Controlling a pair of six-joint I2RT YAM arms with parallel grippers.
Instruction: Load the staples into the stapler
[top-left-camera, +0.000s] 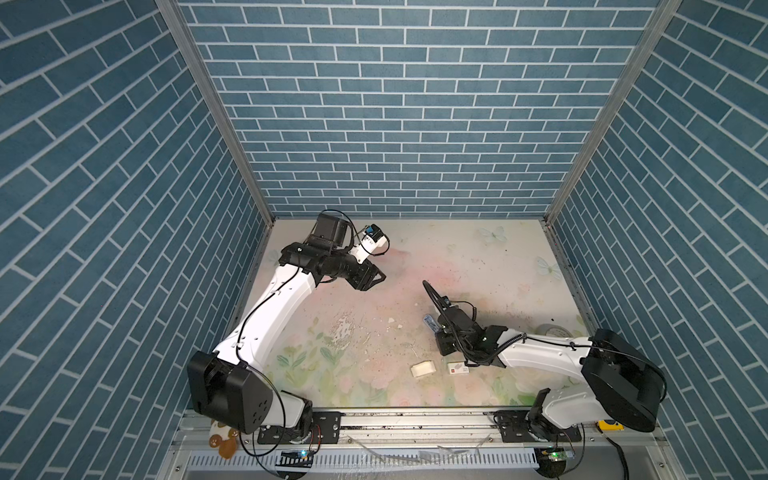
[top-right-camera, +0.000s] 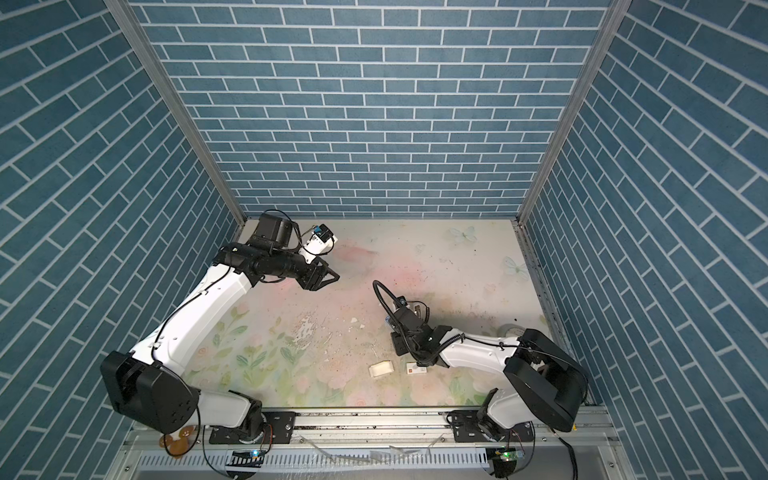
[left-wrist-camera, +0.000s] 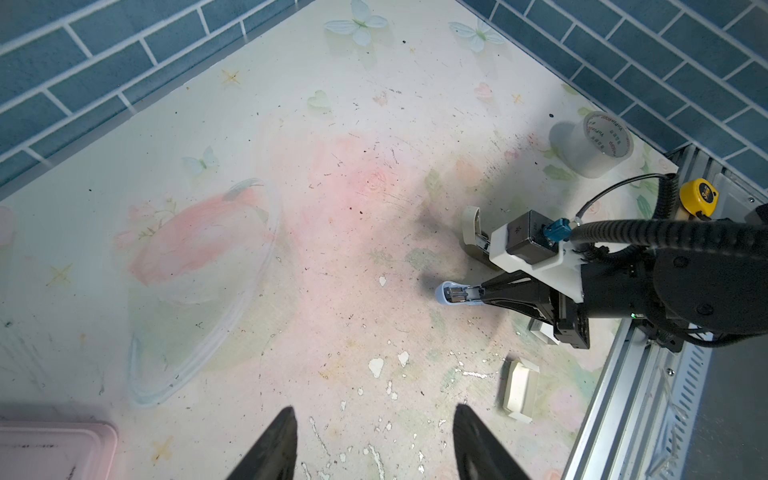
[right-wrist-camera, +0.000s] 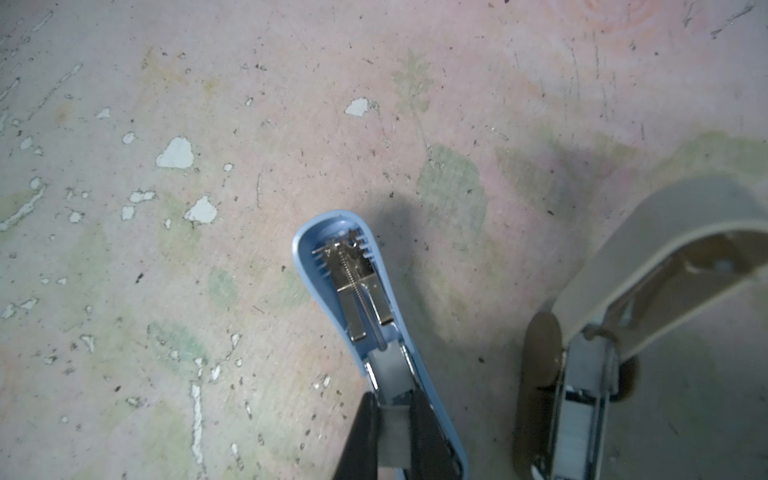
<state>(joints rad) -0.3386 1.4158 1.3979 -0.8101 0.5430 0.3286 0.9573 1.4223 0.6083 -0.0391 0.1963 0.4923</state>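
Open middle, crowded right
From table (top-left-camera: 415, 257) centre, 12 and 7 o'clock lie bare; right gripper (right-wrist-camera: 392, 401) clamping staples (right-wrist-camera: 395, 432), blue stapler (right-wrist-camera: 353, 286) and beige stapler (right-wrist-camera: 648, 257) block 3, white card tray (top-left-camera: 423, 368) and sleeve (top-left-camera: 457, 368) 5.

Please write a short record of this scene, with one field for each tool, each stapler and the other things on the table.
left tool: open, empty, above the table
right tool: shut on the staples, a grey strip lying in the blue stapler
blue stapler: open, lid laid back
beige stapler: open, beside the blue one
white tray: on the table, near its front edge
sleeve: beside the white tray
tape roll: at the table's right side
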